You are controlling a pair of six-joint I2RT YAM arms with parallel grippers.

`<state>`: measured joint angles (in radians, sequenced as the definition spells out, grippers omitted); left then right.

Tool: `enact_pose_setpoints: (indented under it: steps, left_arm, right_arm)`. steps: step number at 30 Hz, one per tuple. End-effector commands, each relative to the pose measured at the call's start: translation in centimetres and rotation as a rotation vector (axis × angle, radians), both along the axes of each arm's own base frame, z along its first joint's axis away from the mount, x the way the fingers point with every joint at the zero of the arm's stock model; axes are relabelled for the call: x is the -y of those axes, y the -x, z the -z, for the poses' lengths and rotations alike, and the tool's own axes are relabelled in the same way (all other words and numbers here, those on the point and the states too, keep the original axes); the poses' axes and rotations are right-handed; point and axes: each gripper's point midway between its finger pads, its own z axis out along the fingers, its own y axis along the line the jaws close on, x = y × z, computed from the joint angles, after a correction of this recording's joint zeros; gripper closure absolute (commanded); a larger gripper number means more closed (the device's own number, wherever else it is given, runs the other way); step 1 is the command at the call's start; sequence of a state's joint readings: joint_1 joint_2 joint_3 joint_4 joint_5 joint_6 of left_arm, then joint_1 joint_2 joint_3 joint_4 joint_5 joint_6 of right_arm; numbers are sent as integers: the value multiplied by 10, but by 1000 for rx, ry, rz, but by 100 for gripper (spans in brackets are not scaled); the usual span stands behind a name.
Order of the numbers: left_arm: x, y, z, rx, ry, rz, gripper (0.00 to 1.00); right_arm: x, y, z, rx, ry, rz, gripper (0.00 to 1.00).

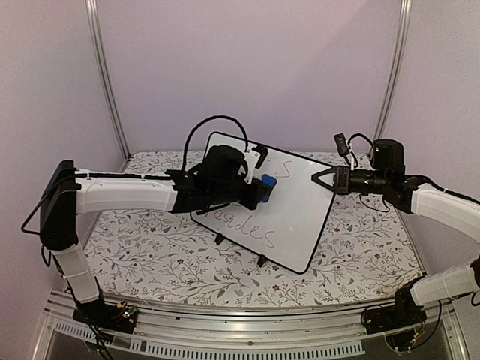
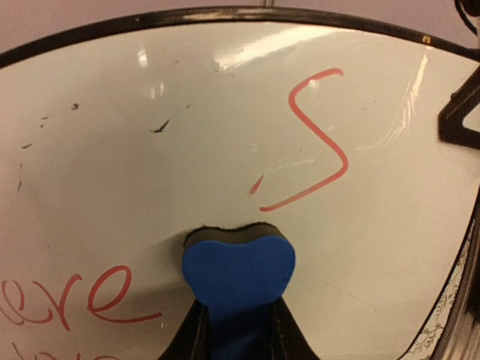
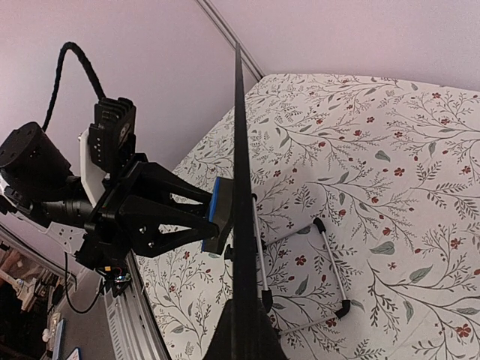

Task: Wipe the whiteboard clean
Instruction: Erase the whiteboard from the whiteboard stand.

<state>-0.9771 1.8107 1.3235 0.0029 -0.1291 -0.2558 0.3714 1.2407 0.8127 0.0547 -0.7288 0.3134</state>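
The whiteboard [image 1: 300,217] stands tilted on its wire stand in the middle of the table, with reddish handwriting on it. My left gripper [image 1: 259,187] is shut on a blue eraser block [image 1: 268,182] and presses its dark felt against the board's upper middle. In the left wrist view the eraser [image 2: 238,270] sits just below a red "S" [image 2: 319,139], with "ere" [image 2: 75,296] at lower left. My right gripper [image 1: 321,178] is shut on the board's right edge. In the right wrist view the whiteboard [image 3: 240,150] shows edge-on between the fingers of that gripper [image 3: 241,319].
A floral tablecloth [image 1: 150,247] covers the table. The stand's wire legs [image 3: 330,262] rest on it behind the board. An aluminium rail [image 1: 225,341] runs along the near edge, and metal posts [image 1: 105,75] rise at the back corners.
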Motion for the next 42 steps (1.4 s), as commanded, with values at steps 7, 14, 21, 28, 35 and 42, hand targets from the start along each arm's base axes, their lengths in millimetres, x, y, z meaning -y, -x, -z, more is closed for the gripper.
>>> enact_pose_setpoints:
  steps: [7,14,21,28,35,42]
  left_arm:
    - [-5,-19,1,8,-32,-67,100]
    - [6,-32,-17,37,0,-43,100]
    - [8,-44,-36,59,37,-39,100]
    - [2,-26,-19,12,34,-11,100]
    - [-8,1,16,-59,21,4,100]
    - [-8,6,20,-60,19,8,100]
  right_arm:
    - [-19,32,10,24,43,-171,100]
    - [-19,32,9,25,42,-169,100]
    - [-19,32,10,23,45,-169,100]
    - [-19,31,8,28,46,-168,100]
    - [-19,31,11,25,47,-170,100]
    - [-19,32,11,24,46,-170,100]
